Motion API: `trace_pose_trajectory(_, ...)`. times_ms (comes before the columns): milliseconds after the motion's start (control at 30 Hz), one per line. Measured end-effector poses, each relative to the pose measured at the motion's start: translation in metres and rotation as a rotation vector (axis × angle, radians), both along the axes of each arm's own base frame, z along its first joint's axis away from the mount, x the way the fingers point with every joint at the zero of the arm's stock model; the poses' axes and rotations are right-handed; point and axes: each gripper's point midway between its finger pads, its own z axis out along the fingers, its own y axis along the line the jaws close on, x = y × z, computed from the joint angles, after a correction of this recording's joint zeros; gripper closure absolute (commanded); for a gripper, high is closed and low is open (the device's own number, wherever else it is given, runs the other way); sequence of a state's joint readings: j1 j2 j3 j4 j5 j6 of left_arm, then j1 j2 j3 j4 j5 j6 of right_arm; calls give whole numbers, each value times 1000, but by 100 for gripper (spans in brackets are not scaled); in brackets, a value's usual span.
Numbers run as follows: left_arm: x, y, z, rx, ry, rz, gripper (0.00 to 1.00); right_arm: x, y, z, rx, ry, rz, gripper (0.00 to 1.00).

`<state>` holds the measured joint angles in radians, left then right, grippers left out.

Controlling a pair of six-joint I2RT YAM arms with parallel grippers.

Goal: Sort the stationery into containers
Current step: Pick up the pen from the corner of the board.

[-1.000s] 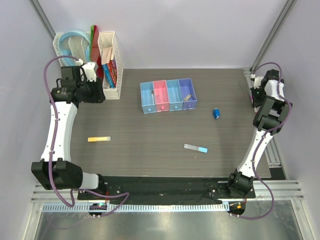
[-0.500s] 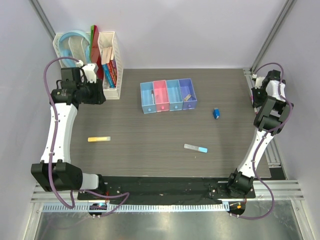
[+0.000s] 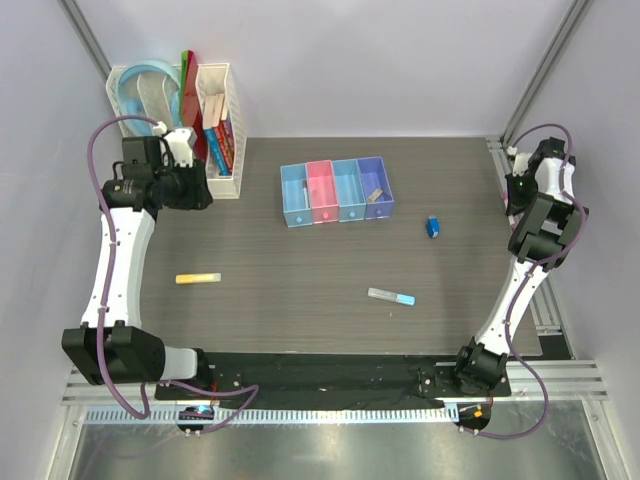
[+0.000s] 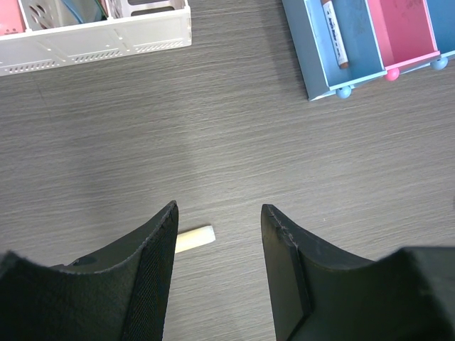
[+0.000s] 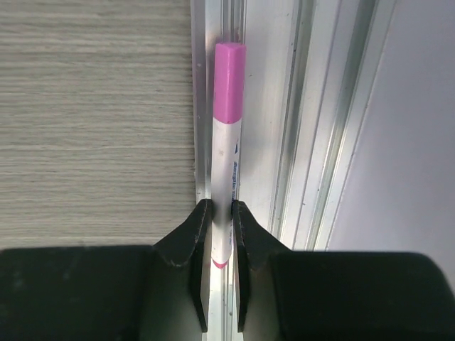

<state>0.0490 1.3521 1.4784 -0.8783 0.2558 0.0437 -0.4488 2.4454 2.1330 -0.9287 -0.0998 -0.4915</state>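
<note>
My right gripper [image 5: 221, 206] is shut on a purple pen [image 5: 229, 121], white-barrelled with a pink-purple cap, which lies along the metal rail at the table's right edge. In the top view this gripper [image 3: 513, 190] is at that far right rail. My left gripper [image 4: 219, 209] is open and empty, hovering beside the white rack [image 3: 218, 130]. The row of four bins [image 3: 336, 192] sits mid-table. A tan piece [image 3: 375, 194] lies in the violet bin and a white pen [image 4: 334, 32] in the left blue bin. A dark-blue block [image 3: 433, 227], a grey blue-tipped stick [image 3: 391, 296] and an orange-yellow piece [image 3: 197, 278] lie loose.
The white mesh rack [image 4: 92, 35] with books and folders stands at the back left. Metal rails [image 5: 313, 106] run along the table's right edge, next to the grey wall. The pale end of the orange-yellow piece [image 4: 194, 239] shows below my left fingers.
My right wrist has shifted slightly to the right over the rail. The left arm and the loose items have not visibly moved.
</note>
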Motion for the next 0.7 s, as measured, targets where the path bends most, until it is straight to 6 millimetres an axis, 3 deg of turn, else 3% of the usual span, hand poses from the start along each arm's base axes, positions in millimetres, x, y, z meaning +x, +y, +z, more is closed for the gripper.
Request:
trace_pose_trajectory(467, -1, -2, -5, -12, 10, 1, 49, 11, -1, 32, -6, -53, -3, 99)
trace_pose_trajectory(567, -2, -2, -7, -12, 14, 1, 49, 12, 6, 53, 1, -86, 9, 99)
trace_pose_trajectory(700, -4, -2, -13, -12, 27, 1, 49, 17, 20, 96, -4, -162, 28, 99)
